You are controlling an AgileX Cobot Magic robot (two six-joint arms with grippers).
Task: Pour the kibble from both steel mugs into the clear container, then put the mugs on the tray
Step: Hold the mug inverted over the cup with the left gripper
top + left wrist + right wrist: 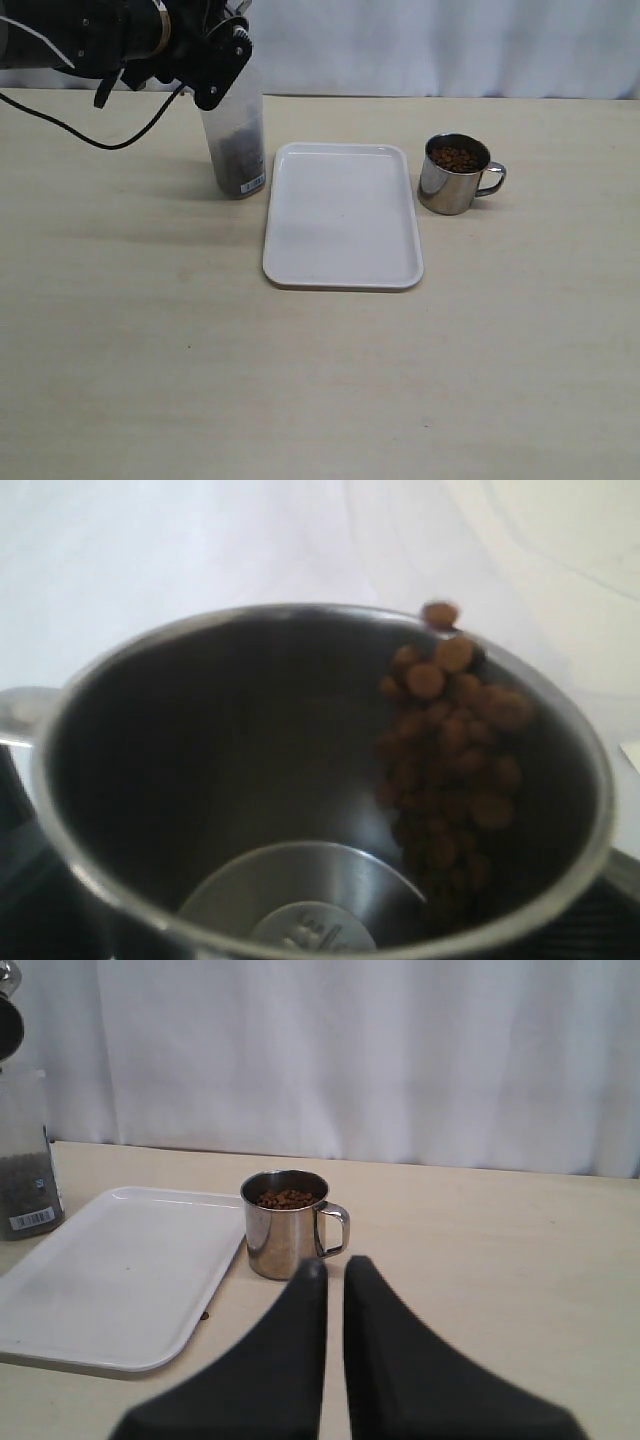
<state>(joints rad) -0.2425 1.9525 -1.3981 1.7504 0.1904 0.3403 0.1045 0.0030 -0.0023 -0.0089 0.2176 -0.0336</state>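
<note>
Nearest, the right gripper (334, 1272) is held nearly level, well above the pale wooden table (300, 380), with its two black fingers pressed almost together and nothing between them. It would have to spread before taking anything, or it may simply shove the full stainless-steel mug with the loop handle (455, 185) and scatter the dark brown kibble (456, 158) heaped in it. That mug stands just beside the right edge of the flat white rectangular plastic tray (340, 230), handle turned away from it. Farther back, at the tray's far left corner, stands the tall clear plastic container (238, 150), partly filled with dark pellets. The left gripper (218, 62) is above it with the tipped stainless-steel mug (250, 780), kibble banked along the low side and one pellet at the lip. The container is narrow, so a slightly off-centre mug would drop pellets onto the table, and a nudge from the arm could topple it. The left fingers seem spread wide around the mug, though the wrist view shows only dark shapes at its corners. From outside, the arm covers the tipped mug and the container's mouth, so their alignment cannot be judged, and the container's small label is unreadable.
</note>
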